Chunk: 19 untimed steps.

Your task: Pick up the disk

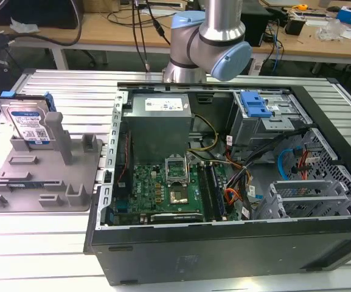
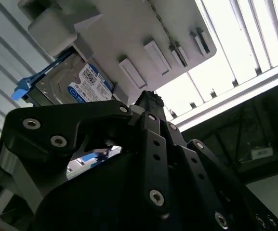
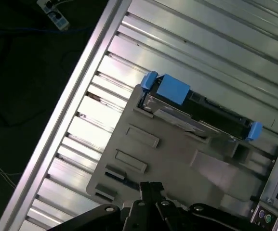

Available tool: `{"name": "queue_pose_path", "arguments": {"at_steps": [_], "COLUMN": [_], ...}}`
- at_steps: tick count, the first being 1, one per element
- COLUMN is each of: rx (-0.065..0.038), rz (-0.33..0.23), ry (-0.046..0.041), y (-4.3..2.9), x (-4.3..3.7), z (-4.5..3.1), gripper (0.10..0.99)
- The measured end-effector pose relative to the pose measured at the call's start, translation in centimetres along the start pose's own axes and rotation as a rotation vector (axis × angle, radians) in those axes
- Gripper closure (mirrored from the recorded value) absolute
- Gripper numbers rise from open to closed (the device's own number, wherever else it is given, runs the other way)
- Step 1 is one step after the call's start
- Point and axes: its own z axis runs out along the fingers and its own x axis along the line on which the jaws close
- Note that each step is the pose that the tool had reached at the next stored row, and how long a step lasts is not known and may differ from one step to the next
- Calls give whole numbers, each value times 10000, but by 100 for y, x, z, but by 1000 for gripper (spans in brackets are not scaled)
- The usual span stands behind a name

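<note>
Disk (image 1: 29, 125) stands on edge at the exterior view's left, propped by holder tray (image 1: 17, 201) posts; fingers (image 3: 151, 190) together, empty, well apart.

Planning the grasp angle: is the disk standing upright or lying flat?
Upright: the disk stands on edge in the grey holder tray, its label side showing.

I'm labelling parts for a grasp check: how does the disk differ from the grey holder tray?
The disk stands on edge, leaning slightly; the grey holder tray lies flat on the slatted table. The disk is silver with a blue-and-white label and blue side rails; the tray is plain grey. The disk is much smaller than the tray holding it. Both sit at the exterior view's left of the open computer case.
</note>
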Motion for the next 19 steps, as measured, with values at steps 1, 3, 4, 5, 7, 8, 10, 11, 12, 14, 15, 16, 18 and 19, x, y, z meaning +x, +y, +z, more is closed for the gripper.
{"name": "queue_pose_path", "arguments": {"at_steps": [1,3,4,5,7,8,10,11,12,14,15,16,18,19], "rx": [0,0,0,0,1,1,2,2,2,2,2,3,4,6], "rz": [-244,-734,-991,-1431,-2151,-2374,-2990,-3198,-3378,-3836,-4063,-4273,-4673,-4925], "ry": [8,26,36,51,77,86,108,115,121,137,146,153,166,173], "y": [0,0,0,0,0,0,0,0,0,0,0,0,0,0], "x": [0,0,0,0,0,0,0,0,0,0,0,0,0,0], "z": [0,1,1,2,2,2,3,3,3,3,3,3,3,3], "gripper": [980,973,914,914,729,671,604,604,604,604,604,604,604,604]}}
